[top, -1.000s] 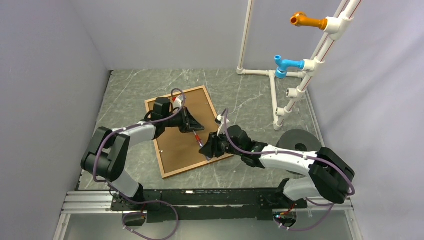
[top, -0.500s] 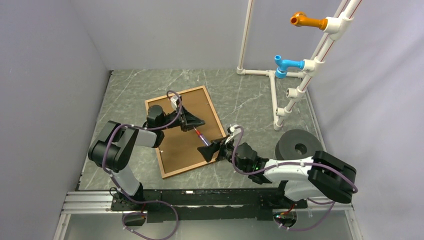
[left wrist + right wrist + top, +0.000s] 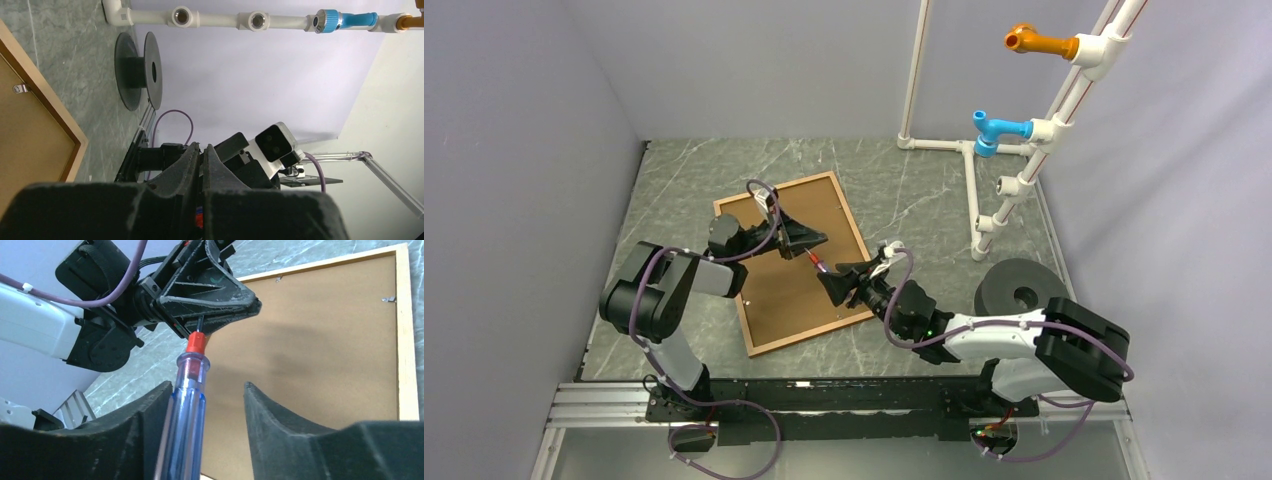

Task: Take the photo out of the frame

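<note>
The frame (image 3: pixel 819 331) lies face down on the table. The photo's light-brown backing board (image 3: pixel 784 290) faces up; its print is hidden. My left gripper (image 3: pixel 816 243) hovers over the board, shut on the thin shaft of a screwdriver (image 3: pixel 817 264) with a clear blue handle and red collar. My right gripper (image 3: pixel 832 283) is open around the handle (image 3: pixel 187 390), which leans on its left finger; the right finger stands apart. In the right wrist view the left gripper (image 3: pixel 252 305) sits above the board (image 3: pixel 325 350) and the wooden moulding (image 3: pixel 407 340). The left gripper (image 3: pixel 202 147) shows shut in its own view.
A black spool (image 3: pixel 1021 288) lies at the right, behind my right arm. A white PVC pipe stand (image 3: pixel 984 190) with blue and orange fittings rises at the back right. Small metal clips (image 3: pixel 389 299) sit along the board's edge. Grey walls close in both sides.
Both arms have risen higher. The screwdriver and my left gripper have shifted a little up, and my right gripper has followed along the handle toward the left gripper.
</note>
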Robot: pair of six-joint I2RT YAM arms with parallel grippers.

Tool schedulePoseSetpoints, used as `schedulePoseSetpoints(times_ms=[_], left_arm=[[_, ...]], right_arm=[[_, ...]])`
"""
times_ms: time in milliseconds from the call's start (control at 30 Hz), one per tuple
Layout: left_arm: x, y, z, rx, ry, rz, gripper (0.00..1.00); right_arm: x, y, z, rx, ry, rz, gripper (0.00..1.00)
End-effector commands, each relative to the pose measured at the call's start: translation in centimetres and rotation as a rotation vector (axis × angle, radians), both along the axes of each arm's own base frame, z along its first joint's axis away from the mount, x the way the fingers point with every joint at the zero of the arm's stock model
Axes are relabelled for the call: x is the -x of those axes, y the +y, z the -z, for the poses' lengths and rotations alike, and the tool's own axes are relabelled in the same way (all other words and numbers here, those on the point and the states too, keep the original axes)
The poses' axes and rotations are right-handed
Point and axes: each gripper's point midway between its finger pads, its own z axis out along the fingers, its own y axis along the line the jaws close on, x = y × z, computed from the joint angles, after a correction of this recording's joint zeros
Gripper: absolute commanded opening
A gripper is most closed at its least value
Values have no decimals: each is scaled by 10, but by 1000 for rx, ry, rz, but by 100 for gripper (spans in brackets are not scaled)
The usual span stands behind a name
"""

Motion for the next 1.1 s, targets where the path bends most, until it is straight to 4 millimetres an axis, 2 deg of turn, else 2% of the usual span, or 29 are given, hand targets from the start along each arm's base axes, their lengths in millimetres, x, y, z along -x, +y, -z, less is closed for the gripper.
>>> schedulePoseSetpoints(times_ms=[0, 67, 100, 133, 167, 200, 233, 267, 333, 367, 400, 433, 467, 567, 633, 700, 733, 767, 833, 900, 1000, 1067], left_arm=[[0, 3, -13, 33, -68, -15, 0], [0, 3, -12, 30, -65, -18, 0], [0, 3, -12, 28, -67, -17, 0], [0, 2, -11, 24, -70, -15, 0], [0, 2, -11, 17, -73, -13, 0], [-1, 2, -10, 3, -83, -11, 0], [-1, 1, -6, -20, -75, -8, 4], [-2, 1, -2, -50, -86, -3, 15], [-5, 3, 17, -161, -58, -8, 44], [-7, 6, 25, -231, -60, -19, 55], [-5, 11, 43, -332, 9, -23, 61], [-15, 14, 36, -407, -86, -56, 66], [-17, 25, 43, -529, -64, -94, 71], [-30, 52, 26, -732, -181, -216, 75], [-37, 65, 7, -803, -288, -289, 72], [-41, 65, -14, -813, -424, -311, 68], [-40, 56, -31, -782, -544, -290, 67], [-34, 43, -44, -743, -676, -243, 67], [-9, 17, -68, -657, -943, -121, 68], [21, 1, -79, -563, -1154, -23, 67], [48, -8, -76, -568, -1324, 36, 69], [57, -14, -56, -672, -1430, 116, 73]], right_arm=[[-1, 15, -26, -35, -47, -20, 52], [-3, 16, -24, -20, -34, -11, 48], [-4, 16, -21, 2, -21, -4, 42], [-6, 16, -17, 29, -10, 3, 31], [-7, 16, -16, 53, -1, 9, 12], [-8, 15, -13, 81, 13, 19, 0], [-9, 12, -9, 105, 33, 28, 0], [-9, 9, -3, 142, 57, 39, 0], [-12, -1, 1, 220, 97, 66, 0], [-11, -13, 16, 308, 151, 82, 0], [-11, -20, 20, 354, 194, 77, 0], [-13, -33, 29, 408, 255, 85, 0], [-14, -45, 30, 429, 296, 91, 0], [-12, -78, 34, 470, 424, 47, 0], [-15, -99, 29, 476, 474, 15, 0], [-6, -103, 19, 467, 512, -99, 0], [-5, -106, 14, 467, 525, -137, 0], [-2, -107, 10, 467, 530, -196, 0], [5, -105, 4, 453, 547, -331, 0], [7, -105, -2, 425, 562, -411, 0], [13, -96, -7, 370, 577, -505, 0], [23, -86, -14, 310, 578, -595, 0]])
